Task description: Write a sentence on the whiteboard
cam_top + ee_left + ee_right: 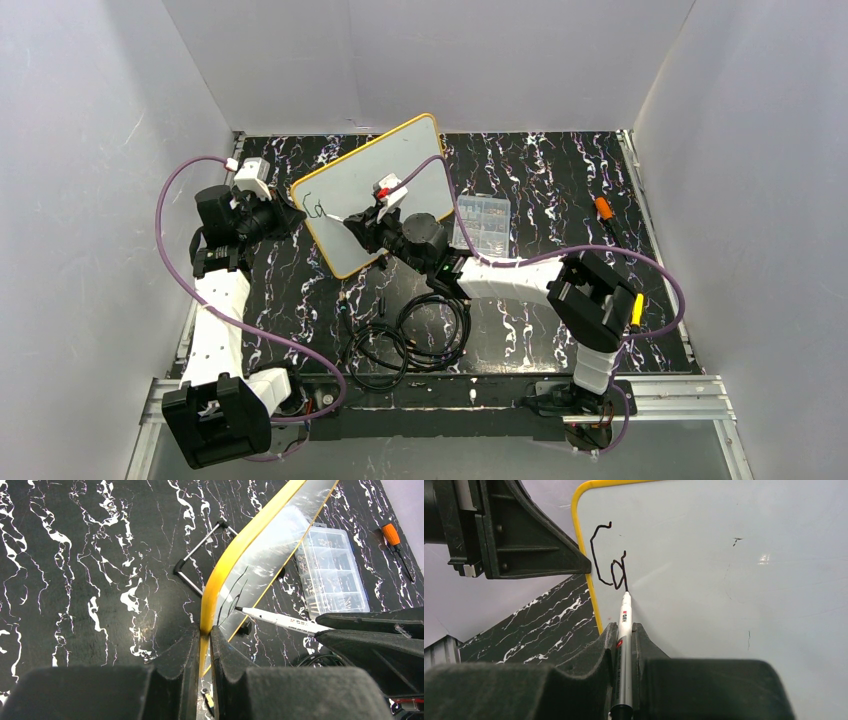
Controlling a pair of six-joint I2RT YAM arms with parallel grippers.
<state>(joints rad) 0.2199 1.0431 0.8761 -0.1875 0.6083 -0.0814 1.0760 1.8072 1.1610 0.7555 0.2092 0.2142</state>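
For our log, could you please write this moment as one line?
left gripper: shut on whiteboard rim | right gripper: shut on marker | sentence: barely begun

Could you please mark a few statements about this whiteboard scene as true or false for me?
1. The left gripper clamps the yellow rim of the whiteboard. True.
2. The right gripper holds a marker with its tip on the board. True.
3. Two full lines are already written. False: only a couple of letters stand near one corner.
4. The clear parts box lies on the whiteboard. False: it lies on the table beside it.
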